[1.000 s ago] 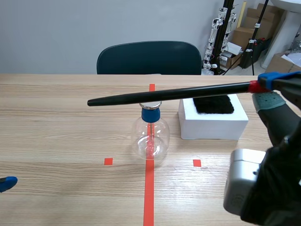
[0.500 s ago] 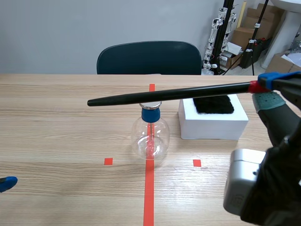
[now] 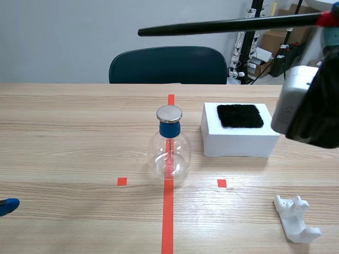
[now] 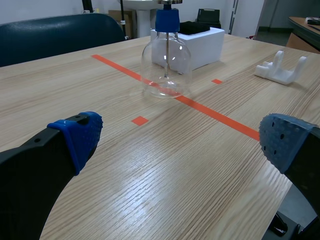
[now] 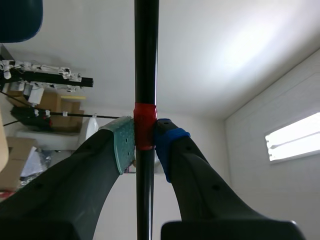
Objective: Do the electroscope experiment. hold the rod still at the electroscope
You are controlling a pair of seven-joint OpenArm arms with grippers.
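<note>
Your right hand (image 5: 145,145) pinches the black rod (image 3: 222,24) at its red band (image 5: 145,125), so lower it level to just above the electroscope (image 3: 169,151)'s metal cap (image 3: 169,113), then freeze.

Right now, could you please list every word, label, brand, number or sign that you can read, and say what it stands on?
No text can be read in any view.
electroscope: no label or number on it.
rod: black with a red band, no writing.
white block: blank.
cardboard boxes: any print is too small to read.
</note>
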